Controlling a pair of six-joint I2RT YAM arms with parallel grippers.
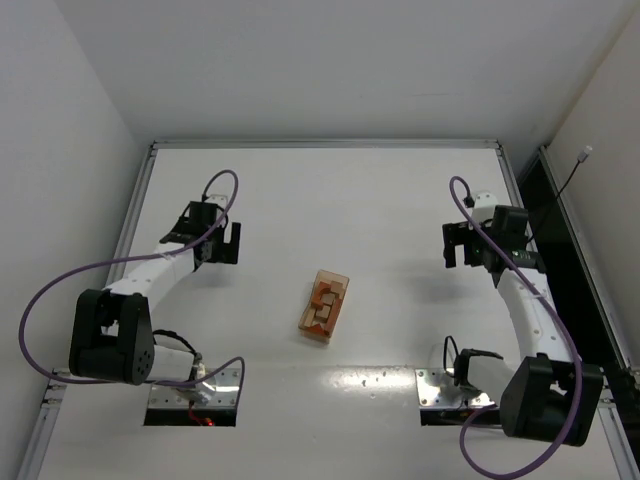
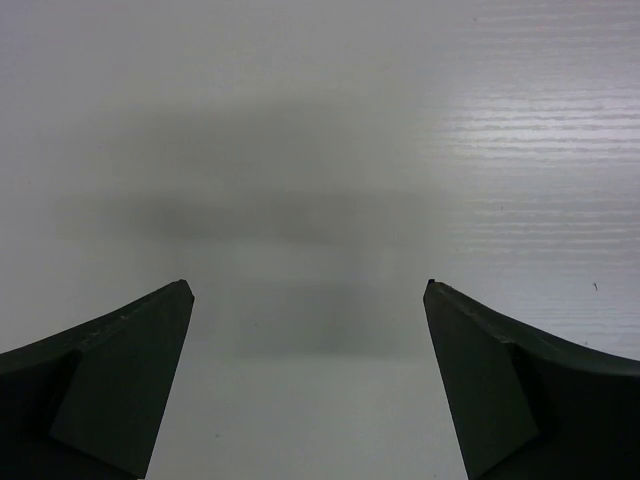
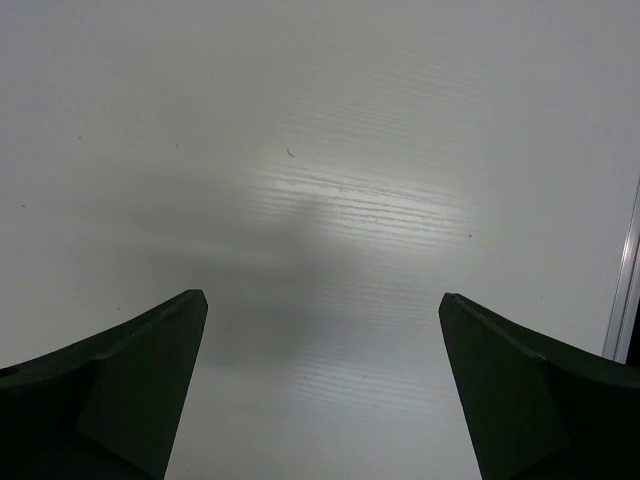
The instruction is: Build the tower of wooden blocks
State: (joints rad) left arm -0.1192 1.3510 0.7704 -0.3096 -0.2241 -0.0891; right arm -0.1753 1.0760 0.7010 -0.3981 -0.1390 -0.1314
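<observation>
The wood blocks [image 1: 323,306], pale tan and reddish-brown, lie packed together flat on the white table near its middle. My left gripper [image 1: 222,243] is open and empty over bare table, well to the left of the blocks. In the left wrist view the left gripper [image 2: 308,290] shows only white table between its spread fingers. My right gripper [image 1: 462,245] is open and empty, well to the right of the blocks. In the right wrist view the right gripper [image 3: 322,298] also frames only bare table. No block shows in either wrist view.
A raised metal rim [image 1: 325,144] borders the table at the back and sides; it shows at the right edge of the right wrist view [image 3: 625,290]. Purple cables [image 1: 60,285] loop beside both arms. Metal base plates [image 1: 440,388] sit at the near edge.
</observation>
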